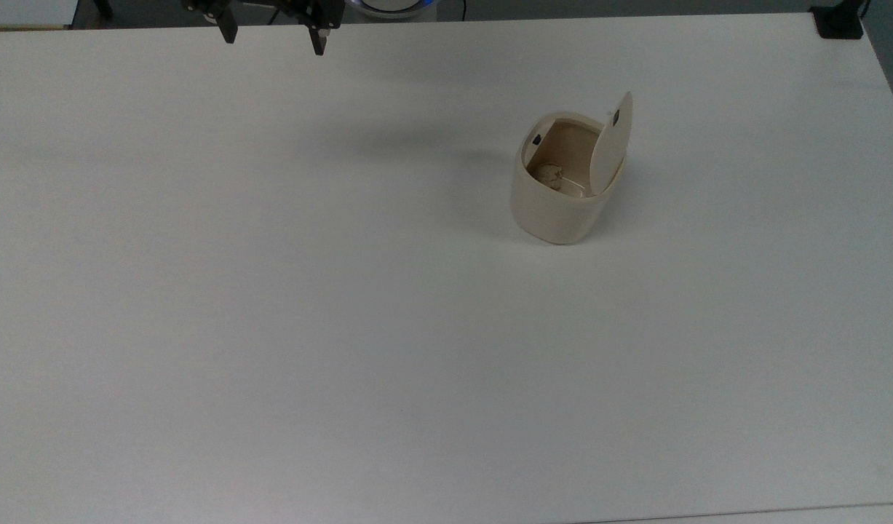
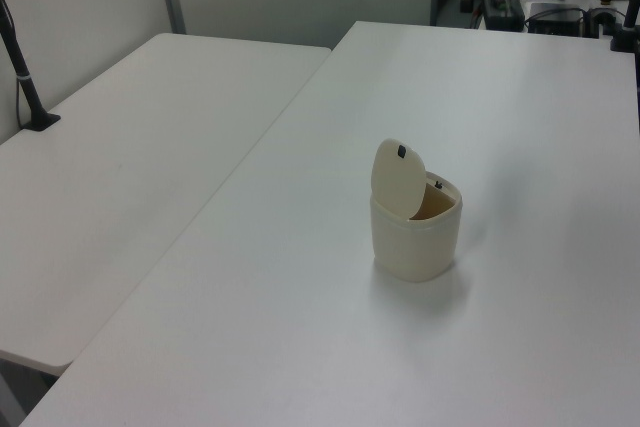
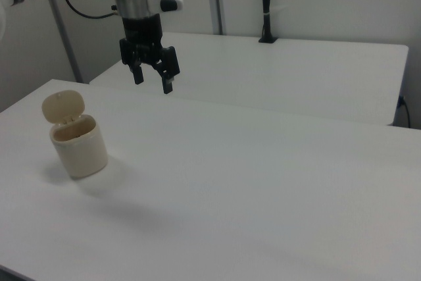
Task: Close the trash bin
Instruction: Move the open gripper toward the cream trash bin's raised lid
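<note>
A plain white worktop [image 1: 271, 327] carries one thing – the bin [image 1: 559, 204], cream, its lid [image 1: 610, 145] swung up and standing nearly upright on the hinge, a crumpled scrap [image 1: 550, 175] lying inside. The fingers [image 3: 138, 76] are spread apart and hold nothing – they hang above the worktop, tips down. The bin stands well apart from them, to the top view's right and lower on the right view's left

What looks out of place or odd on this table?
Nothing is spilled or damaged. The trash bin stands upright with its lid raised, and something small and crumpled lies inside. The gripper hangs open, far from it.
</note>
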Controlling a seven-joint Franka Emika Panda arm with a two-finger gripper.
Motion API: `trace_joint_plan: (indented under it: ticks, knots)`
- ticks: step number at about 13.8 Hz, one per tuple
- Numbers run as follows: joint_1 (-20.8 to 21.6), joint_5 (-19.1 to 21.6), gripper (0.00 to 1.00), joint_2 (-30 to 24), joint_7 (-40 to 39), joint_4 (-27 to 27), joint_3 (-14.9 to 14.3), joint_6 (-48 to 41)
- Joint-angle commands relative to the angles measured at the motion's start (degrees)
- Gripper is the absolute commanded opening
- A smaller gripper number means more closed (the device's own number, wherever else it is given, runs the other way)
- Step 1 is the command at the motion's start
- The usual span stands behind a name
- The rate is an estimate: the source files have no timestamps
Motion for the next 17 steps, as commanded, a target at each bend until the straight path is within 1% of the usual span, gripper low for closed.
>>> trace_joint_plan:
  ticks: [1,8,9,11,13,14,16,17]
  knots:
    - [0.37,-1.44,1.00,-1.15,0.33,-1.27,0.29,0.28]
    - [0.46,-0.66,1.00,-0.53,0.24,-1.80,1.26,-0.34]
    - [0.46,0.21,1.00,-0.54,0.24,-1.80,1.26,-0.16]
    - [0.20,3.63,1.00,-0.45,0.06,-1.80,1.26,0.37]
    - [0.90,4.00,1.00,0.08,0.24,-1.72,1.26,1.50]
    - [2.64,4.00,1.00,0.17,0.07,-1.80,1.43,2.99]
    - [4.50,4.26,1.00,0.17,-1.07,-1.72,1.52,3.53]
    - [6.42,4.00,0.95,0.34,-3.34,-1.45,1.70,3.53]
